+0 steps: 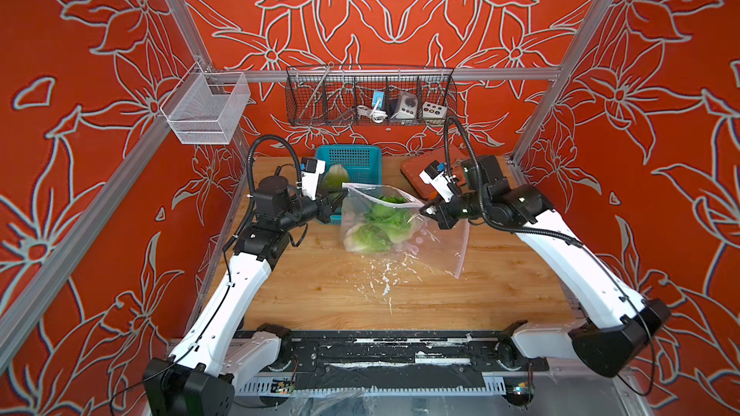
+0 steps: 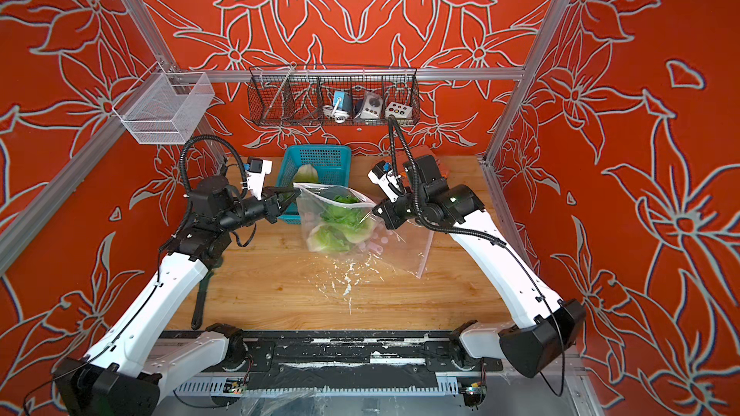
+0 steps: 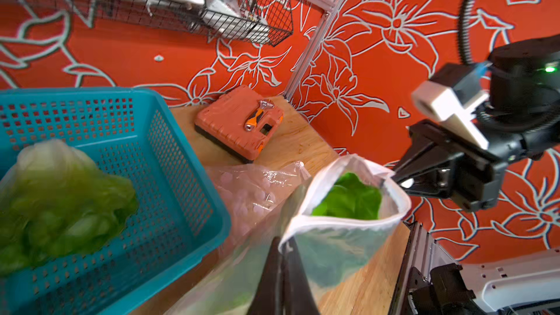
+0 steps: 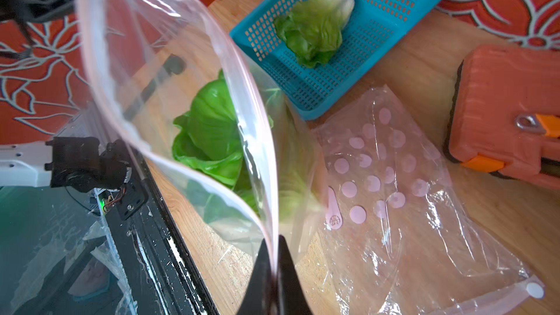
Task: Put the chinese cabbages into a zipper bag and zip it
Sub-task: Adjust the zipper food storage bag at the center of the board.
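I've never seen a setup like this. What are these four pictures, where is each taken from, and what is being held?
These are two white-and-black robot arms mounted at the near edge of a wooden table. Two pictures look down from overhead, side by side; the other two come from a camera on each wrist. The left gripper and the right gripper are each shut on the rim of a clear plastic zipper bag, holding its mouth open. Leafy green chinese cabbages sit inside; another cabbage lies in the teal plastic basket behind. A second clear bag with pink dots lies on the table, and an orange tool case sits at the back.
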Action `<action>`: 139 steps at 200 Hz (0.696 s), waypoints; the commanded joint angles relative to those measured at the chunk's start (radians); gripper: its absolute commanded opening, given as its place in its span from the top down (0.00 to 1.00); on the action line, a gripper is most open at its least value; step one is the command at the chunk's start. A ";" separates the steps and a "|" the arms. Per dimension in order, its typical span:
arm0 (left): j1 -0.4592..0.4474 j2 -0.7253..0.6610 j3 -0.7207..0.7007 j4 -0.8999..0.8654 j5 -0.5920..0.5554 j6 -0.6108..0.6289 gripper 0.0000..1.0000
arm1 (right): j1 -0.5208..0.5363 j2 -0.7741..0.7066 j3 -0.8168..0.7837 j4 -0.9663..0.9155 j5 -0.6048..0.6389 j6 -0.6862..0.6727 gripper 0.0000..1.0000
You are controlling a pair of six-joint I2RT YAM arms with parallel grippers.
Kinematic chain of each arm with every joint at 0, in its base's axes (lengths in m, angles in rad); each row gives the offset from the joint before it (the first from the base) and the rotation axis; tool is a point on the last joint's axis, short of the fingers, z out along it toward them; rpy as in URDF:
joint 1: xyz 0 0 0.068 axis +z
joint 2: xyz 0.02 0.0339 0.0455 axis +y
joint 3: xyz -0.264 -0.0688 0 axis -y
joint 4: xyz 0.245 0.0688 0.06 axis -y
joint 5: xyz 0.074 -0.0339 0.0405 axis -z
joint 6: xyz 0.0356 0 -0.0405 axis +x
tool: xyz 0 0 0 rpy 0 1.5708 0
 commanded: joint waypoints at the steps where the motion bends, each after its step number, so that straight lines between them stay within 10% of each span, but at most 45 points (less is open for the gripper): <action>1: 0.034 -0.036 -0.030 0.085 0.008 -0.070 1.00 | -0.008 0.039 -0.005 0.014 -0.078 -0.065 0.93; 139: 0.186 0.024 -0.136 0.105 0.017 -0.115 1.00 | -0.036 0.133 -0.085 0.463 -0.275 0.053 0.52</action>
